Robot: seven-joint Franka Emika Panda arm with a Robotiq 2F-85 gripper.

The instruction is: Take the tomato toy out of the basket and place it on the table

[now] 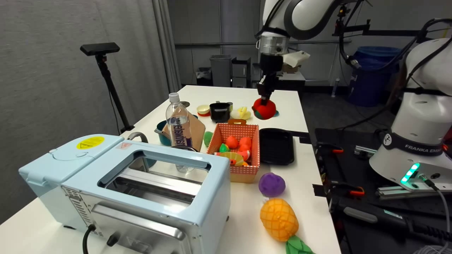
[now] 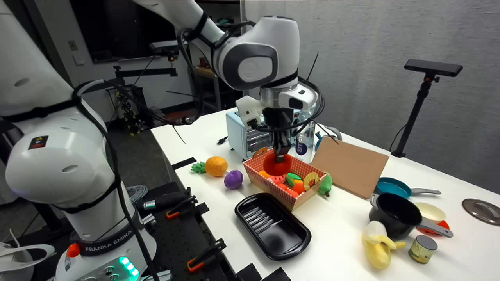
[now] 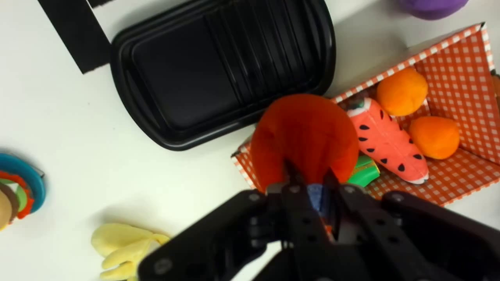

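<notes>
In an exterior view: band (image 1: 421, 144) on robot base (image 1: 415, 113) reads FRANKA EMI, rest turned away. Water bottle (image 1: 179, 131) has purple lettering, hard to read here. Yellow oval sticker (image 1: 90, 142) on toaster oven (image 1: 215, 197), print too small. Basket (image 1: 244, 170) holds red round toys (image 1: 232, 142), green toy (image 1: 224, 148), yellow slice (image 1: 229, 155). Black tray (image 1: 277, 146) just beside basket. Robot hand (image 1: 264, 100) gripping tomato toy (image 1: 265, 110) in the air, out of basket, off tabletop (image 1: 219, 94).

In an exterior view: band reads FRANKA EMIKA in full; label (image 2: 300, 148) on bottle shows "sma", rest not readable. Can (image 2: 422, 253) has print, not legible; black pot (image 2: 386, 221) near can. Basket again shows yellow slice, green toy; tomato toy hangs from hand, hiding part of basket.

Wrist view: hand closed on tomato toy, which covers one end of basket. Visible inside: watermelon slice (image 3: 390, 140), two orange fruits (image 3: 434, 137), green toy. Blue pan (image 3: 36, 181) holds toy burger (image 3: 11, 200), partly outside frame.
</notes>
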